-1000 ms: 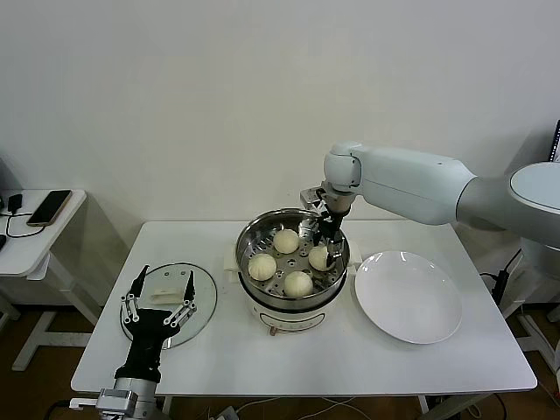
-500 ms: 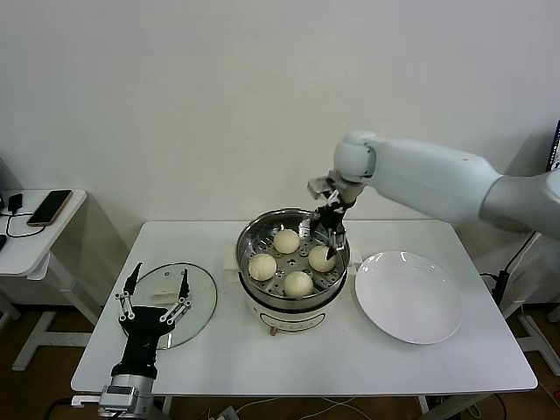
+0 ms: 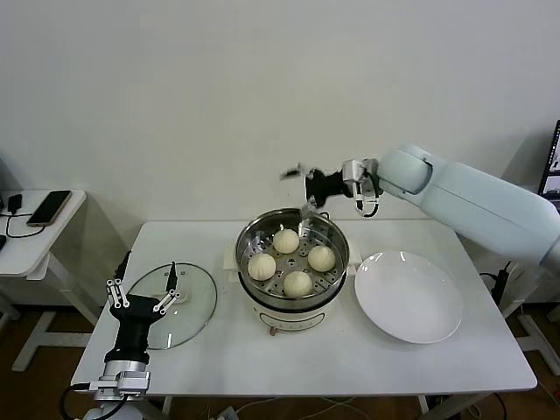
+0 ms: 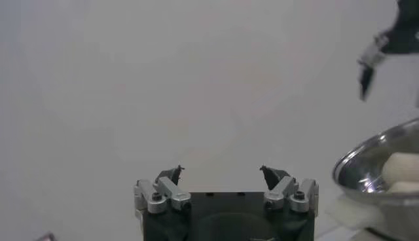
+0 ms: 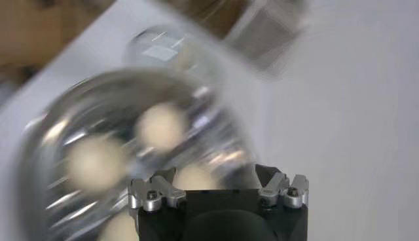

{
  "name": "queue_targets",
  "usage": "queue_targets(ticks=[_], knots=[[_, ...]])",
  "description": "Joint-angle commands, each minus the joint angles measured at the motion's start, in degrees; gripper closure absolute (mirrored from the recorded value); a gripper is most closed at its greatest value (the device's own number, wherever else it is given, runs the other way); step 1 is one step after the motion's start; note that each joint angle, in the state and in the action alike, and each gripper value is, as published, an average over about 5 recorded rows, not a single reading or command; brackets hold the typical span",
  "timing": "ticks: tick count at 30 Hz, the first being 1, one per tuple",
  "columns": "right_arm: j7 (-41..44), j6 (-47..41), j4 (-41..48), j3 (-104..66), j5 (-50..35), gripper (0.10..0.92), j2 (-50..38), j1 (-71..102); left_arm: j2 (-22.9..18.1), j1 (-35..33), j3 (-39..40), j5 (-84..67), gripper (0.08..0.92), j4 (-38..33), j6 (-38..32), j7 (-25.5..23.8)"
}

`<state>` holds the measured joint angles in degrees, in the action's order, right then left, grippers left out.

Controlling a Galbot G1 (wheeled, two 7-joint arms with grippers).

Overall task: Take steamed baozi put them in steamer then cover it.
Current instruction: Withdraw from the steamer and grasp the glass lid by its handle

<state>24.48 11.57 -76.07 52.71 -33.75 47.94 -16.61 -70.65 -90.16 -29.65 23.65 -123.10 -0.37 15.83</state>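
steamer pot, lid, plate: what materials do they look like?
Steamer: polished metal, likely stainless steel; mirror-bright wall, perforated tray. Lid: looks like clear glass; the table shows through it. Plate: glossy white, ceramic or melamine, cannot tell which.

glass lid (image 3: pixel 179 300) table-left | white plate (image 3: pixel 409 296) table-right | phone (image 3: pixel 50 207) side-table

Plain white wall (image 3: pixel 175 105) behind the work area, evenly lit, no windows in view. White rectangular table (image 3: pixel 262 359) on light legs stands against it. To its left, a smaller white side table (image 3: pixel 35 241) — a phone (image 3: pixel 49 207) and a black cable (image 3: pixel 13 229) lie on top. Wood-toned floor (image 3: pixel 35 354) shows beneath — partly hidden by table legs.
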Motion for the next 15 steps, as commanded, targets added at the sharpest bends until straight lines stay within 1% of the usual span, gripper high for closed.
queue_targets(ticks=[1, 7, 11, 15], knots=[[-39.41, 8.62, -5.42, -37.55, -1.0, 0.203, -4.41, 36.61, 2.72, 2.05, -1.35, 17.82, 0.177, 8.68, 0.18, -0.12], [-38.99, 9.88, -5.42, -57.95, 3.0, 0.203, 0.31, 54.92, 3.87, 2.59, -2.17, 30.43, 0.177, 14.17, -2.6, -0.99], [-37.44, 10.72, -6.12, -67.15, 5.56, 0.203, 3.44, 65.35, 4.5, 3.21, -2.44, 37.38, 0.177, 18.51, -3.97, -0.97], [-35.38, 11.59, -7.22, -73.93, 7.14, 0.203, 6.58, 73.38, 5.0, 3.69, -2.38, 42.06, 0.177, 22.68, -3.63, -1.04]])
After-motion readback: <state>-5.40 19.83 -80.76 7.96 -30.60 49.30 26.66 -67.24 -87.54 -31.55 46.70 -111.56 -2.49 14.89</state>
